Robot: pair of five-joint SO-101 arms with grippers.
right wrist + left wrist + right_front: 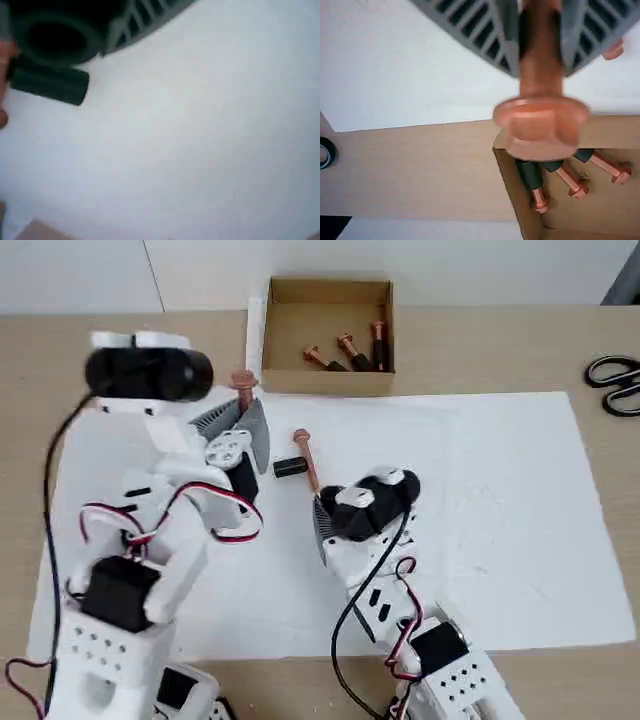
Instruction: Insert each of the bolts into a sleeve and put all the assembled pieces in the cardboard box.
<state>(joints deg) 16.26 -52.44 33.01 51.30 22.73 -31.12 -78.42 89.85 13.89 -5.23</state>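
Where white paper (395, 75) ends, left claw (540, 45) clenched on smooth copper bolt (540, 120): round shank, flanged hex head, long axis pointing toward cardboard box (512, 185) holding three black-sleeved bolts (570, 180).

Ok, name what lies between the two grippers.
A loose black sleeve on the white paper and a copper bolt, between the left gripper and the right gripper, in the high view.
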